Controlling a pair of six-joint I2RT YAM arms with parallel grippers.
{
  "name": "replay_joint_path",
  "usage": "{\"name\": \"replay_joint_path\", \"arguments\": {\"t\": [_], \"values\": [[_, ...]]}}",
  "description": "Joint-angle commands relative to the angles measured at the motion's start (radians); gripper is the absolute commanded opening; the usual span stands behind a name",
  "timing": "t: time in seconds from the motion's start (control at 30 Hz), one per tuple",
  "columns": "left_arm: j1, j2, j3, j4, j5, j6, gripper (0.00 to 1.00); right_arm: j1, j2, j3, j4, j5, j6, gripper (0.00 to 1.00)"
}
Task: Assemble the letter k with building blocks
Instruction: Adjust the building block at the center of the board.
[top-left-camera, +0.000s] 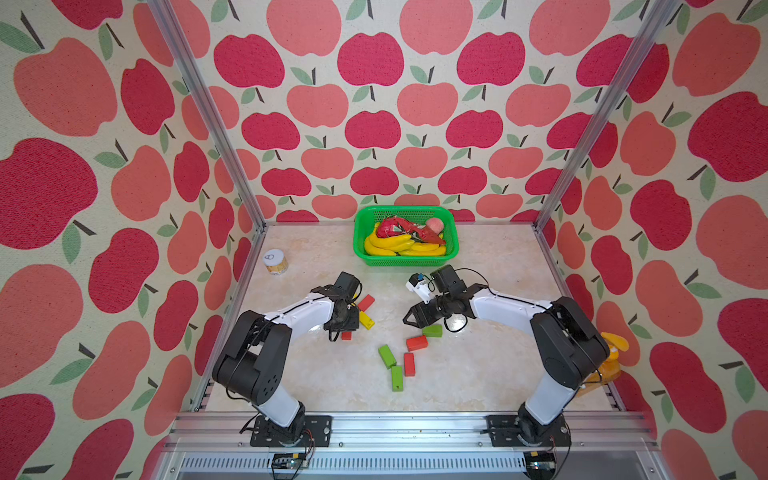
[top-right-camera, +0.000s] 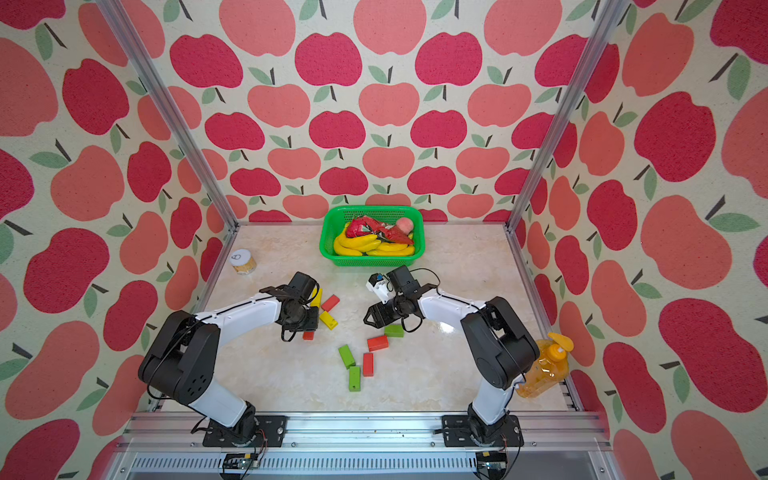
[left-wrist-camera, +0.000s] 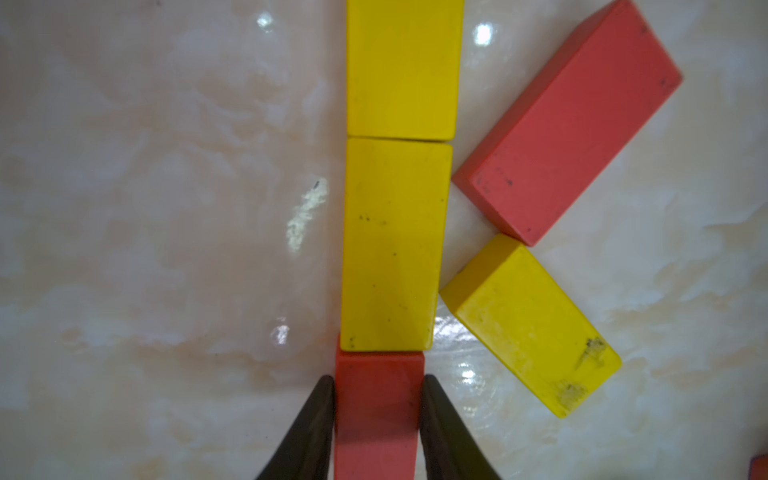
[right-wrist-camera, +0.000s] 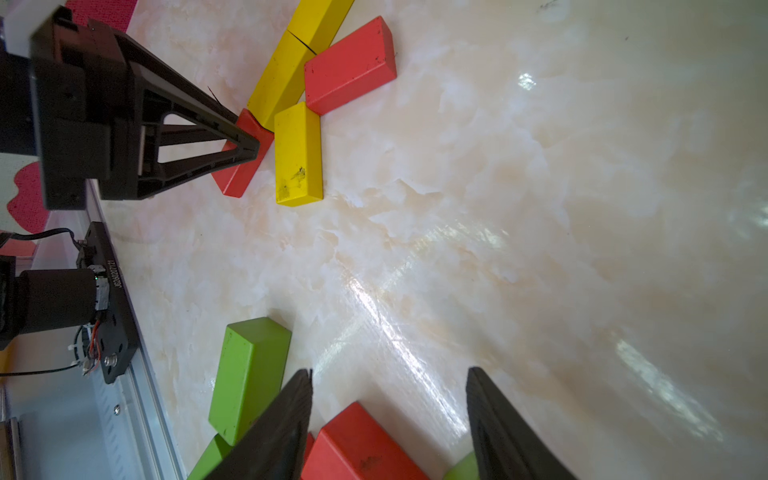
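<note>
In the left wrist view two yellow building blocks (left-wrist-camera: 401, 70) (left-wrist-camera: 395, 245) lie end to end in a line. A red block (left-wrist-camera: 376, 415) continues that line, and my left gripper (left-wrist-camera: 378, 378) is closing on it, one finger against each side. Beside the line a red block (left-wrist-camera: 569, 120) and a yellow block (left-wrist-camera: 532, 328) lie slanted like two branches. In both top views the left wrist covers most of this group (top-left-camera: 366, 320). My right gripper (right-wrist-camera: 390, 370) hangs open over loose blocks, a red one (top-left-camera: 417, 343) and a green one (top-left-camera: 432, 331), holding nothing.
More loose blocks lie nearer the front: green (top-left-camera: 387, 356), red (top-left-camera: 409, 364), green (top-left-camera: 397, 378). A green basket (top-left-camera: 405, 262) of toy fruit stands at the back. A small jar (top-left-camera: 275, 262) is at the back left and an orange bottle (top-right-camera: 544, 370) sits behind the right arm.
</note>
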Motion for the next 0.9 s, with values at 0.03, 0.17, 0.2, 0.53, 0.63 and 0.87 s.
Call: {"name": "replay_joint_path", "arguments": {"t": [0.03,0.17,0.2,0.53,0.63,0.87], "values": [[-0.007,0.017,0.028,0.007,0.007,0.0,0.35,-0.005,0.016,0.023,-0.024,-0.028,0.012,0.63],[-0.012,0.024,0.038,-0.004,-0.004,-0.001,0.35,-0.005,0.014,0.023,-0.025,-0.031,0.013,0.63],[-0.011,0.021,0.037,-0.005,-0.005,-0.003,0.35,-0.005,0.014,0.023,-0.026,-0.032,0.012,0.63],[-0.012,0.032,0.054,-0.022,-0.025,-0.005,0.34,-0.005,0.022,0.028,-0.031,-0.043,0.011,0.63],[-0.012,0.032,0.053,-0.022,-0.029,-0.003,0.35,-0.004,0.025,0.028,-0.031,-0.044,0.011,0.63],[-0.012,0.039,0.048,-0.008,-0.018,-0.001,0.56,-0.005,0.033,0.031,-0.033,-0.049,0.01,0.62]]}}
